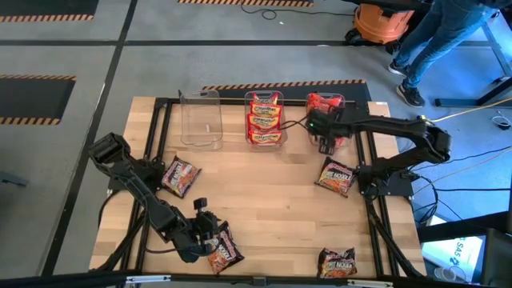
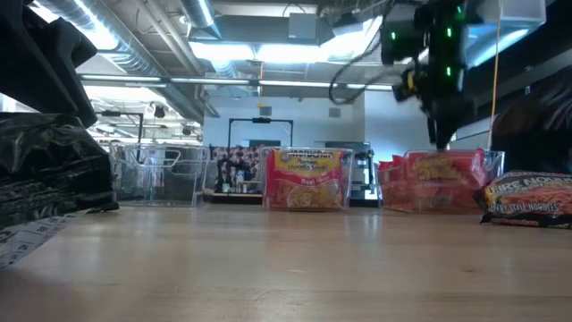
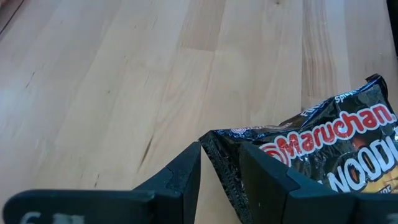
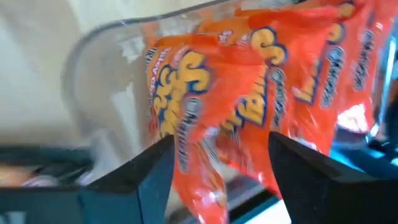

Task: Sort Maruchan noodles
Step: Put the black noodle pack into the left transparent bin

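My left gripper (image 1: 206,228) is near the table's front left, part open above a dark Maruchan packet (image 1: 226,250). My right gripper (image 1: 327,138) hangs open over the far right clear bin (image 1: 314,102); a red packet (image 4: 249,93) stands between its fingers, in among other red packets. The middle bin (image 1: 282,120) holds orange-yellow packets (image 1: 264,118), stacked against each other. Three more dark packets lie flat on the table: one on the left (image 1: 179,176), one on the right (image 1: 336,178), one at the near edge (image 1: 338,262). My left gripper's two fingers stand apart above the dark packet's crinkled end seam (image 3: 225,171), and slant down at it. The printed face (image 3: 336,149) stretches away from the fingers; whether its far end rests on the wood I cannot tell. My right gripper's fingers (image 4: 155,174) flank the red packet's lower corner (image 4: 208,186); whether they touch it I cannot tell.
An empty clear bin (image 1: 200,118) stands at the far left of the row. A black frame (image 1: 160,104) runs around the wooden table. Bare wood lies in the middle (image 1: 264,200). A person's legs (image 1: 436,40) show on the floor beyond the far right corner.
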{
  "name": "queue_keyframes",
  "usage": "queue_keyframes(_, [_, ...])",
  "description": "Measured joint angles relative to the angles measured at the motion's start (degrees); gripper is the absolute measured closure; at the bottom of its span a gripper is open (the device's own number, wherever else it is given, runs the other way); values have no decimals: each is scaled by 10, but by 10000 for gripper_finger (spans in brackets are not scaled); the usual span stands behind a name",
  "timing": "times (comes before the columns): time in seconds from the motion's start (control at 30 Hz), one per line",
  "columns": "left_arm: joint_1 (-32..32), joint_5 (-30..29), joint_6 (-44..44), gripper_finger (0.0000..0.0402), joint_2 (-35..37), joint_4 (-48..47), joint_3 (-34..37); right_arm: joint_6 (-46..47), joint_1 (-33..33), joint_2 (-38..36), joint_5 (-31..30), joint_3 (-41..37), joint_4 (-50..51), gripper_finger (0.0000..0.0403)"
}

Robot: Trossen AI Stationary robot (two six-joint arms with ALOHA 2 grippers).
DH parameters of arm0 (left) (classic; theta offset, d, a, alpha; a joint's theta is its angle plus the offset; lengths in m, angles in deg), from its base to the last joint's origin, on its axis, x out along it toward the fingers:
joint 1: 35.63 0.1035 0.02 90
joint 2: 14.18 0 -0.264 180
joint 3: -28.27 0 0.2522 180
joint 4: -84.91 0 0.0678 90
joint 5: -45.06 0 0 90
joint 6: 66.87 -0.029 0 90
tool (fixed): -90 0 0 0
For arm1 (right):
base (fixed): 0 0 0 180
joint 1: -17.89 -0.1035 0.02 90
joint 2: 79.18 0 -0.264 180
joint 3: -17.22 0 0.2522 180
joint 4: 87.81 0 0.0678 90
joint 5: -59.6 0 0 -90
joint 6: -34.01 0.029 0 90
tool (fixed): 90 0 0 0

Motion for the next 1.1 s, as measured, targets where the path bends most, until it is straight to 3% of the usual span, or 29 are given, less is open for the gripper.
queue_keyframes(0.13, [0, 0, -2, 296, 0, 0, 0, 112, -21, -1, 70, 99, 103, 165])
queue_keyframes(0.23, [1, 0, -2, 296, 0, 1, 0, 218, -52, -8, 150, 142, 96, 169])
queue_keyframes(0.37, [1, 12, -5, 296, 0, 8, -1, 262, -143, -24, 214, 130, -58, 170])
queue_keyframes(0.53, [-9, 51, -28, 296, 8, -71, -52, 272, -275, -12, 215, 86, -302, 170])
queue_keyframes(0.67, [-32, 87, -14, 296, 12, -55, -94, 271, -358, 24, 205, 57, -465, 171])
queue_keyframes(0.77, [-62, 126, 37, 296, 11, -20, -94, 262, -411, 68, 205, 52, -533, 171])
queue_keyframes(0.97, [-129, 109, 194, 296, -13, 22, -80, 246, -474, 181, 190, 52, -658, 171])
queue_keyframes(1.1, [-149, 105, 236, 296, -67, 80, -74, 254, -478, 260, 186, 52, -750, 171])
